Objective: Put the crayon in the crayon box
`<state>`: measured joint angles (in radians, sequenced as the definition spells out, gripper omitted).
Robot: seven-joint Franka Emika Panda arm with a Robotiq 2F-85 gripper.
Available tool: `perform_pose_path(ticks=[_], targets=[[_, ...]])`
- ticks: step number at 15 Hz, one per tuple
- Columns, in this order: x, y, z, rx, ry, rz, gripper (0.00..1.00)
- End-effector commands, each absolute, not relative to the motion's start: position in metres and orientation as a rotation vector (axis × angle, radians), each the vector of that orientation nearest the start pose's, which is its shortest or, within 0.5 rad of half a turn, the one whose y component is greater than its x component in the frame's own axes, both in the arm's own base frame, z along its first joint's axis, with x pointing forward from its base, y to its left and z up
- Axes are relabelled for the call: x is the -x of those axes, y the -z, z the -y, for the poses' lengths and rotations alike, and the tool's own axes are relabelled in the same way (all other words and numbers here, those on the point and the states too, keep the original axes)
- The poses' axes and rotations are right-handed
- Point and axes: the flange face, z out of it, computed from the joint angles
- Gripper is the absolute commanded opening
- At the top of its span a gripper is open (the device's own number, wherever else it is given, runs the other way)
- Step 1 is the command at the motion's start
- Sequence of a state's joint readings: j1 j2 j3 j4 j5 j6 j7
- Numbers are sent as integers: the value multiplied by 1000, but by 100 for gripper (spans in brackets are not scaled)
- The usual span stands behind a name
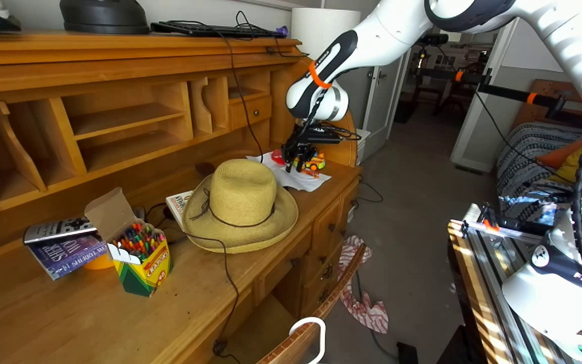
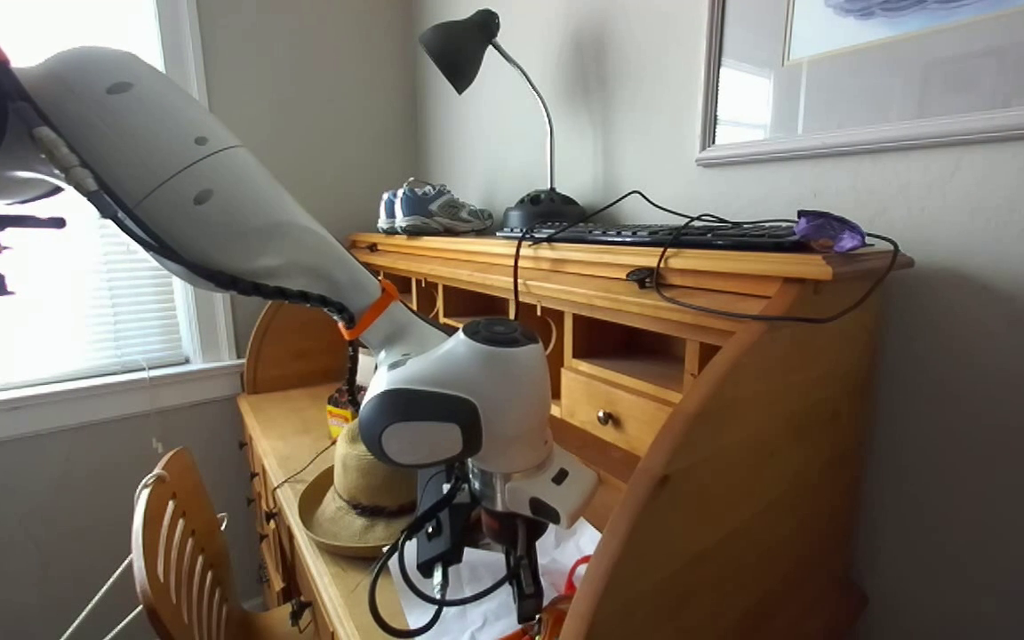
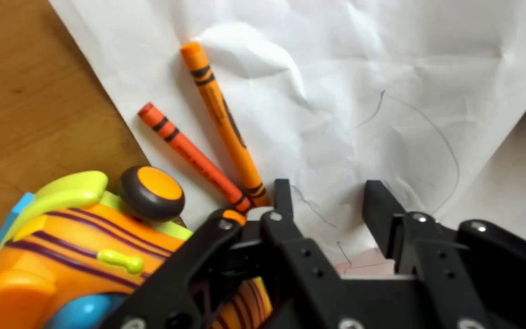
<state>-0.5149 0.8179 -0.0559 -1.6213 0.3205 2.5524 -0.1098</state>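
Observation:
An orange crayon (image 3: pixel 226 123) and a red-orange crayon (image 3: pixel 194 157) lie on white paper (image 3: pixel 336 91) in the wrist view, their lower ends close together. My gripper (image 3: pixel 329 187) is open and empty over the paper. Its left finger is just right of the crayons' lower ends. In an exterior view the gripper (image 1: pixel 295 168) points down at the desk's far end. The crayon box (image 1: pixel 154 268), green and yellow, stands with its tan flap raised and is full of crayons. It also shows small and partly hidden behind the arm in an exterior view (image 2: pixel 340 418).
A striped orange toy vehicle (image 3: pixel 85 246) lies beside the gripper's left finger. A straw hat (image 1: pixel 245 197) stands between the paper and the crayon box. Books (image 1: pixel 63 247) lie behind the box. A dark cable (image 1: pixel 228 268) crosses the desk. A chair (image 1: pixel 316 323) stands in front.

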Motion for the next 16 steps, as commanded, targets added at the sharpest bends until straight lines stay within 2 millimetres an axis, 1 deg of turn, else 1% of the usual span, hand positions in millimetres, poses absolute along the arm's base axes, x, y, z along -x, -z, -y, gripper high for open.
perform_pose_path(ticks=[1, 3, 5, 6, 8, 9, 11, 12, 13, 16], targets=[[-584, -162, 376, 2872, 265, -981, 51], [-581, -165, 377, 2909, 263, -933, 50], [-577, -167, 381, 2942, 263, -885, 39], [-575, -166, 383, 2965, 256, -854, 31], [-570, -163, 384, 3004, 238, -777, 28], [-568, -161, 384, 3023, 231, -738, 23], [-565, -160, 382, 3069, 216, -647, 32], [-563, -160, 381, 3088, 215, -613, 32], [-562, -160, 380, 3105, 216, -576, 34], [-560, -158, 376, 3163, 209, -476, 32]])
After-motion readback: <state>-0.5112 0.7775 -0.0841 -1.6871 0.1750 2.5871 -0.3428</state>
